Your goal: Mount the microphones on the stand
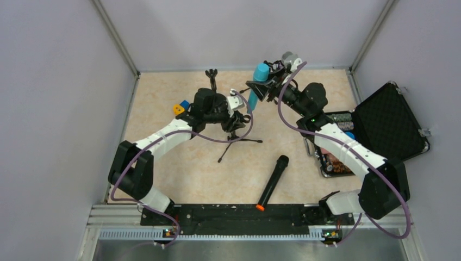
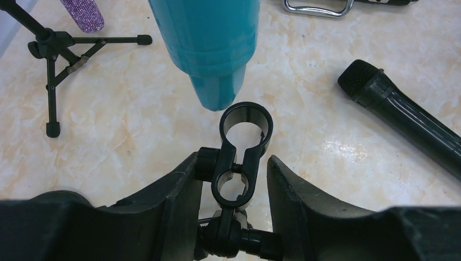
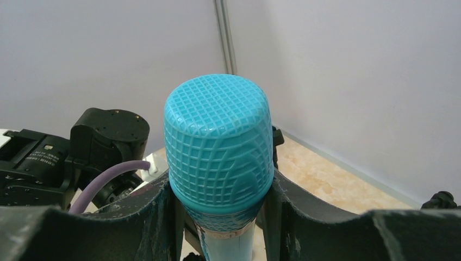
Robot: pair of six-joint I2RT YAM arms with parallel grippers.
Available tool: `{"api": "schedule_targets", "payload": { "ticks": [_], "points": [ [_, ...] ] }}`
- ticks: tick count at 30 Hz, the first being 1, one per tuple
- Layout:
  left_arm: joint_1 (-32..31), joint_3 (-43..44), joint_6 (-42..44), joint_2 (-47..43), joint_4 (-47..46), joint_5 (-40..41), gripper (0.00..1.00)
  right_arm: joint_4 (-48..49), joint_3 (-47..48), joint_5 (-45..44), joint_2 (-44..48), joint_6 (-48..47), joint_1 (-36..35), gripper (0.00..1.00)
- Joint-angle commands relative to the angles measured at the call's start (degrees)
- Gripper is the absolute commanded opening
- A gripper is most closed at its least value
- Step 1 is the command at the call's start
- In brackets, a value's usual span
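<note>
As right end effector (image 3: 220,206) holds blue microphone (image 3: 217,136) head-up, left end effector (image 2: 232,176) brackets clip (image 2: 244,106) (grip unclear).

A: On light blue microphone (image 3: 217,147): plastic-looking head, moulded grid, satin sheen; body smooth, glossy.
B: Noted. On black microphone (image 2: 402,117): fine matt mesh at head, barrel smooth, semi-gloss.
A: On purple microphone (image 2: 82,13): glitter coat, rough sparkle.
B: On stand clip (image 2: 243,147): glossy black plastic, bare metal screw thread. On tripod legs (image 2: 50,92): matt black, metal by the look.
A: On tabletop (image 2: 136,152): marbled beige, polished, white glare patches. Inside case (image 1: 388,122): black egg-crate foam, dull.
</note>
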State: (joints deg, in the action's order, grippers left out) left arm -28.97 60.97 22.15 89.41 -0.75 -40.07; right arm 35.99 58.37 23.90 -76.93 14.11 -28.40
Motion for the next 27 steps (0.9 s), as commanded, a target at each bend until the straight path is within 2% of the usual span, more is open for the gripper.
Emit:
{"api": "schedule_targets", "payload": {
  "ticks": [1,10,15,19,22,27],
  "points": [
    [-0.5,2.1,2.9,-0.7,2.4,0.4,0.39,4.0,-1.1,1.0,1.9,2.2,-0.8,0.00],
    [-0.9,2.3,3.6,-0.6,3.5,1.2,0.35,6.7,-3.4,1.6,2.0,5.0,-1.4,0.00],
    [-1.0,2.6,3.7,-0.5,4.0,1.3,0.29,7.2,-4.9,1.1,2.0,5.1,-1.7,0.00],
    [-0.9,2.8,3.8,-0.3,4.4,1.6,0.17,7.5,-6.7,0.4,2.0,4.2,-1.9,0.00],
    [-1.0,3.4,3.9,0.2,5.2,1.2,0.02,6.9,-7.9,-0.3,2.0,2.2,-2.4,0.00],
    [-1.1,4.8,3.8,1.3,7.0,0.5,0.00,8.3,-10.7,-1.2,2.1,-1.1,-3.3,0.00]
  ]
}}
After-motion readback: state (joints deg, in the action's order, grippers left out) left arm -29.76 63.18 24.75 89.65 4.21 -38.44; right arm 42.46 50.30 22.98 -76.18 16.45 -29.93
